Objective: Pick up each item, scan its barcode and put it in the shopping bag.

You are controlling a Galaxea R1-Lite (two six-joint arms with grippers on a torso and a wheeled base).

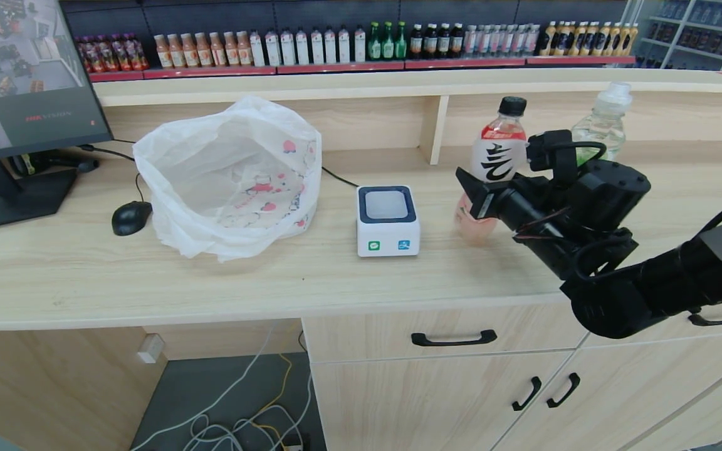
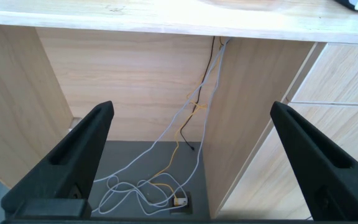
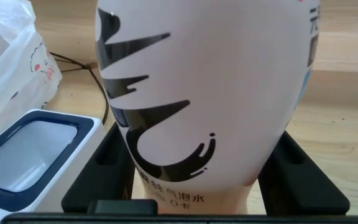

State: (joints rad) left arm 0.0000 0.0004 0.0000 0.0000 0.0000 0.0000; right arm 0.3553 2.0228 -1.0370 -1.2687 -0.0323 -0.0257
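A pink drink bottle (image 1: 499, 156) with a black cap and a white label stands upright on the counter to the right of the white barcode scanner (image 1: 387, 219). My right gripper (image 1: 480, 197) is at its lower half, one finger on each side, shut on it. In the right wrist view the bottle (image 3: 197, 93) sits between the two fingers (image 3: 98, 171), with the scanner (image 3: 30, 155) beside it. The white shopping bag (image 1: 229, 175) stands open left of the scanner. A clear bottle (image 1: 602, 122) stands behind my right arm. My left gripper (image 2: 191, 162) hangs open in front of the counter's edge, at about the height of its top, holding nothing.
A monitor (image 1: 22, 75) and a black mouse (image 1: 130, 217) sit at the counter's left end. A raised wooden ledge (image 1: 398, 84) runs along the back. Drawers with black handles (image 1: 454, 339) lie below the counter. Loose cables (image 2: 160, 186) lie on the floor underneath.
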